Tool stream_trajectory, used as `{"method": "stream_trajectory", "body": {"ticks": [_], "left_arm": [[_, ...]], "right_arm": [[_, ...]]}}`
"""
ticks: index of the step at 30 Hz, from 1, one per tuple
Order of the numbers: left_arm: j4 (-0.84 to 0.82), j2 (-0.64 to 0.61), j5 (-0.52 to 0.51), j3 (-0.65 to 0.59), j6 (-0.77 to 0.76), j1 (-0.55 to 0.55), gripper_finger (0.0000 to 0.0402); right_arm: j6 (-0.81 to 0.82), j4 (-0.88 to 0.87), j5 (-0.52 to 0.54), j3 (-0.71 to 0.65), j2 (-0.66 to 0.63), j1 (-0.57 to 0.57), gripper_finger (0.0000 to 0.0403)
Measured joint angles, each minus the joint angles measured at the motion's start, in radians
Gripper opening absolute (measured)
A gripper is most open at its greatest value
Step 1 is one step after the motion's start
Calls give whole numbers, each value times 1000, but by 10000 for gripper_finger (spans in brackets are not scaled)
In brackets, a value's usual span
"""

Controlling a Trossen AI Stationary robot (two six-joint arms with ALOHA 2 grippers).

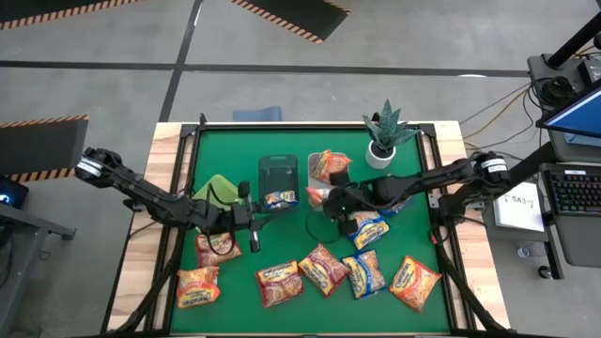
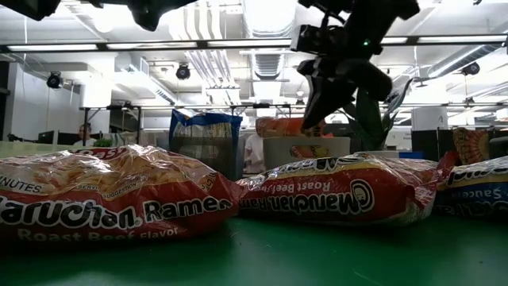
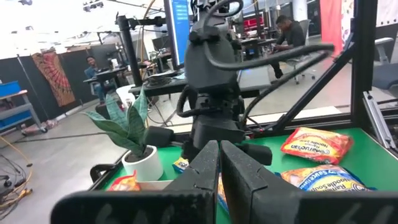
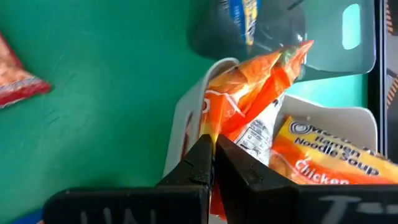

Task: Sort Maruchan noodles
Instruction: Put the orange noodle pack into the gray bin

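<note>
Several Maruchan noodle packets lie flat along the near part of the green table: red ones (image 1: 279,283), blue-and-yellow ones (image 1: 364,273) and an orange one (image 1: 414,283). A dark bin (image 1: 277,170) holds a blue packet. A pale bin (image 4: 180,118) holds orange packets (image 4: 323,155). My right gripper (image 1: 321,199) is at that bin's near end, shut on an orange packet (image 4: 249,87). My left gripper (image 1: 254,223) hovers shut by the dark bin's near end and holds nothing. My right gripper pinches the orange packet between its two fingers by its crimped end edge (image 4: 210,127). The packet slants over the pale bin's rim, and its far end (image 4: 292,53) points toward the dark bin. In the low view it rests at the bin's rim, by the fingertips.
A green bin (image 1: 214,191) stands left of the dark one, under my left arm. A potted plant (image 1: 385,136) stands at the far right of the table. Black frame rails edge the mat. Bare green mat lies between the bins and the packet row.
</note>
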Motion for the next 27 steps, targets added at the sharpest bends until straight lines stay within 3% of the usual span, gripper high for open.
{"method": "stream_trajectory", "body": {"ticks": [13, 18, 27], "left_arm": [[12, 0, 0, 0, 0, 0, 0], [15, 0, 0, 0, 0, 0, 0], [15, 0, 0, 0, 0, 0, 0]], "right_arm": [[85, -23, 37, -10, 4, 52, 8], [82, -23, -13, -20, 4, 52, 13], [129, -21, -17, -35, 5, 52, 92]]}}
